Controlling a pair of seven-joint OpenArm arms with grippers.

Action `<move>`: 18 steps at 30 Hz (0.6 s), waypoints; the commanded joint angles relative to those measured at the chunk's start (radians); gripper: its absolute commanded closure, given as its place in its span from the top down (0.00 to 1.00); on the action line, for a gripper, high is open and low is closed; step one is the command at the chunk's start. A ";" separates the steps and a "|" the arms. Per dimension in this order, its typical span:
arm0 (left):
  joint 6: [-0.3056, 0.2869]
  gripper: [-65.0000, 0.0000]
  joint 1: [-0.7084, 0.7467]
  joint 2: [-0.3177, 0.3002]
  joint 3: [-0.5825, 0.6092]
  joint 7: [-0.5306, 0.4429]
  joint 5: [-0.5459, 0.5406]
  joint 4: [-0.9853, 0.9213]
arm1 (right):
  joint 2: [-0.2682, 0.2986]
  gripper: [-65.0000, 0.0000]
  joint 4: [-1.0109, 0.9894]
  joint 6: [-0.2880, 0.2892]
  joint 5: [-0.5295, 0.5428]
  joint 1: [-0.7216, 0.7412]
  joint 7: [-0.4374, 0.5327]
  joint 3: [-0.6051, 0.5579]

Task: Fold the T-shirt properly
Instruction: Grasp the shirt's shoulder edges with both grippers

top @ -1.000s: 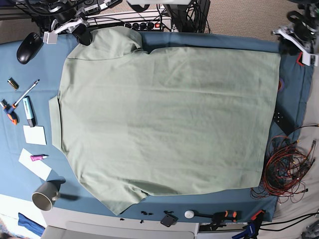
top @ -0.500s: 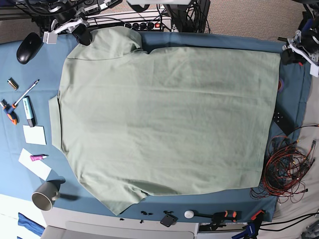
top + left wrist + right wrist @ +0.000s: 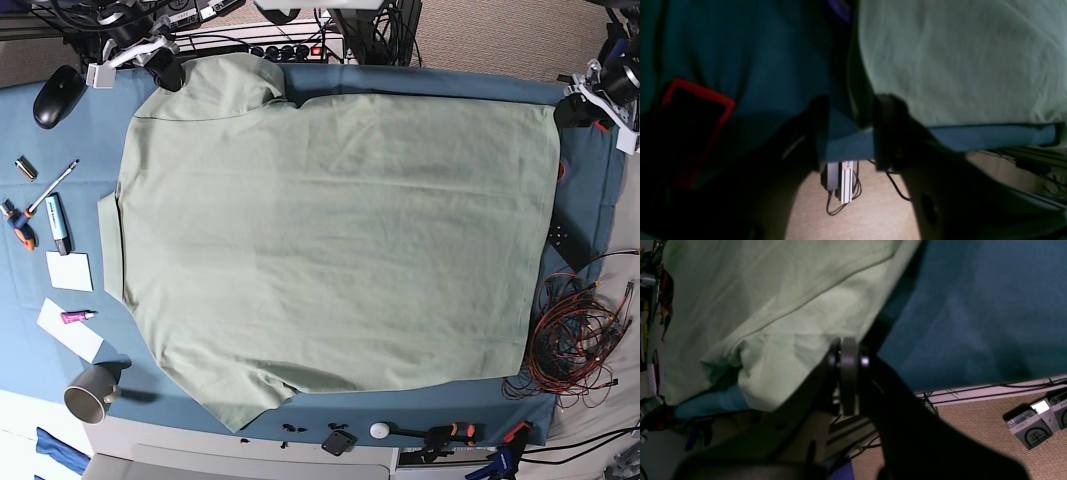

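1. The T-shirt (image 3: pixel 330 240) is plain pale sage green.
2. The table cloth (image 3: pixel 60 190) is teal blue.
3. The cable bundle (image 3: pixel 575 335) is orange-red and black.
4. The mug (image 3: pixel 92 392) is grey.

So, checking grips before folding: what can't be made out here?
Right wrist view: the right gripper is shut by the T-shirt sleeve; its own fingers hide any pinched cloth.
Left wrist view: shadow blurs the black, red-edged object.
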 commanded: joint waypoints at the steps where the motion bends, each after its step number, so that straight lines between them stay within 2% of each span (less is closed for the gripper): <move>1: -0.008 0.34 0.001 -0.021 -0.009 -0.011 -0.026 0.011 | 0.003 0.00 0.003 -0.016 -0.047 -0.014 -0.035 0.002; 12: -0.007 0.34 0.001 -0.021 -0.009 -0.032 -0.033 0.011 | 0.003 0.00 0.003 -0.016 -0.047 -0.014 -0.033 0.002; 18: -0.005 0.34 0.001 0.002 -0.009 -0.050 -0.033 0.011 | 0.003 0.00 0.003 -0.016 -0.047 -0.014 -0.029 0.002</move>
